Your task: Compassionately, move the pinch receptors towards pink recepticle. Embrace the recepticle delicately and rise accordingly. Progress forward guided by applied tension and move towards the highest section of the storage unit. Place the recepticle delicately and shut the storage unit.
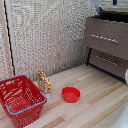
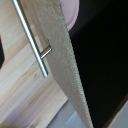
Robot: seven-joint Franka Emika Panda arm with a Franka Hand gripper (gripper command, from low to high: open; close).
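1. Only a slice of the pink cup (image 2: 71,12) shows, in the wrist view. It is a pale rounded shape just behind the upper edge of the top drawer's (image 1: 106,36) front panel, on the side of the drawer's dark hollow. I cannot tell whether it rests on the drawer's floor or hangs above it.
2. Neither view shows the gripper's (image 1: 114,6) fingers clearly. In the exterior view it is a blurred bluish-white shape at the picture's top edge, directly above the open drawer. I cannot tell whether it is clenched on the cup or released.
3. The top drawer stands pulled out from the dark brown chest of drawers (image 1: 96,50), its front well forward of the drawer below (image 1: 108,64). Its silver bar handle (image 2: 34,39) runs across the outer face, held off the panel by a short post.
4. The lower drawer is pushed in and has its own silver bar handle (image 1: 107,60).
5. On the pale wooden floor (image 1: 95,95), well apart from the chest, sits a flat red bowl (image 1: 71,94).
6. Further towards the exterior view's left stands a small patterned box (image 1: 44,81), just beside a big red basket (image 1: 20,100) with a blue-edged rim.
7. A pale woven screen (image 1: 40,35) backs the scene.
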